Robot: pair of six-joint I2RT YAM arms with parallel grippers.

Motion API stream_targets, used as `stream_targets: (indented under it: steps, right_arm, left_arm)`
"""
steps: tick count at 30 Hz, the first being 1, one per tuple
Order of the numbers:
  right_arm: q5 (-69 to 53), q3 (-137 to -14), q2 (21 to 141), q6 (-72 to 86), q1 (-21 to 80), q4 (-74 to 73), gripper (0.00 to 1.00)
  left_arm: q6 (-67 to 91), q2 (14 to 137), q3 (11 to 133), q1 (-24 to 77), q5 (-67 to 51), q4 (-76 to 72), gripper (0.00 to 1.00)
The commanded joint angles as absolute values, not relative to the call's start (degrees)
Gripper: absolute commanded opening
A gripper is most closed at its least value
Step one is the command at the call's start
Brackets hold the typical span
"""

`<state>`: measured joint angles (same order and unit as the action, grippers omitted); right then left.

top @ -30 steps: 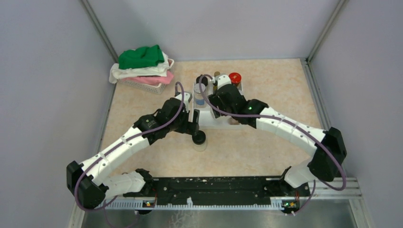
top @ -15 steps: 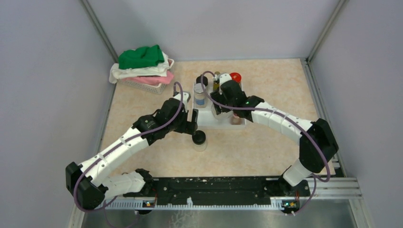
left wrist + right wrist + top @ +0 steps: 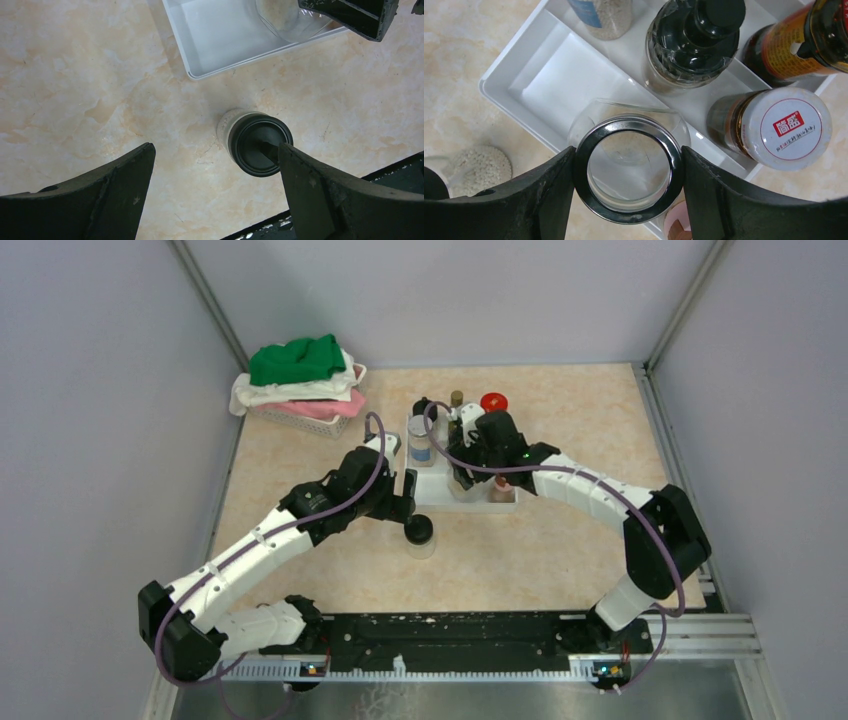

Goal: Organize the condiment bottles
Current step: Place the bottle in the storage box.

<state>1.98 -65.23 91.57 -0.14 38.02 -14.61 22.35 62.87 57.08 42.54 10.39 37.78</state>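
Here, left jaws: spread wide and holding nothing, hanging above and just behind-left of the black-capped jar, clear of it.
Black-capped jar (image 3: 260, 145): upright on the surface (image 3: 75, 75), just in front of the white tray's near corner, not touching it.
Right jaws: closed on the silver-rimmed jar, fingers pressed to opposite sides of its ring.
Silver-rimmed jar (image 3: 628, 170): clear glass, upright, over the tray's front step; whether it rests there I cannot tell.
White tray (image 3: 549, 75): stepped, its front left part bare.
Behind the held jar: a dark bottle (image 3: 694, 40) with a black cap, a slim amber bottle (image 3: 794, 40), a white-red capped jar (image 3: 786, 127) and a blue-labelled jar (image 3: 606, 15) of pale grains.
Pink-capped jar (image 3: 676, 225): just beside the held jar, mostly hidden.
Red-capped jar (image 3: 493, 401): at the tray's far right end.
Basket (image 3: 300, 418): holds folded cloths, far left, well apart from the tray.
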Motion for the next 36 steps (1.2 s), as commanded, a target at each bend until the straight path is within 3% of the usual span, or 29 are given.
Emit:
stream_targets:
  steps: [1,5,12,14,22,23,25,36]
  right_arm:
    - [-6.4,-66.6,90.3,-7.8,35.5,-12.5,0.53]
    - [-10.5,-67.3,91.3,-13.6,34.5,-13.6,0.54]
    - [-22.7,-71.3,95.6,-22.5,30.7,-19.4,0.4]
    - [-23.8,-72.1,96.3,-23.7,30.4,-19.9,0.4]
    - [-21.9,-74.8,99.5,-22.9,30.5,-19.5,0.62]
    - [-22.1,-74.6,99.3,-21.9,30.6,-18.9,0.7]
    - [-21.5,-74.2,98.6,-20.7,30.9,-17.9,0.76]
    - [-9.5,-69.9,89.2,-11.2,31.0,-10.4,0.86]
  left_arm:
    - [21.5,62.8,57.5,42.7,11.3,37.8,0.99]
    - [21.0,62.8,58.4,42.7,11.7,38.8,0.99]
    - [20.4,63.1,58.9,42.7,12.3,39.8,0.99]
    - [20.3,63.4,59.1,42.7,12.4,39.9,0.99]
    - [20.3,64.9,59.5,42.6,12.4,39.5,0.99]
    - [20.3,64.9,59.5,42.6,12.4,39.4,0.99]
    - [20.4,65.1,59.6,42.6,12.2,39.1,0.99]
    - [20.6,64.6,59.7,42.6,11.2,38.8,0.99]
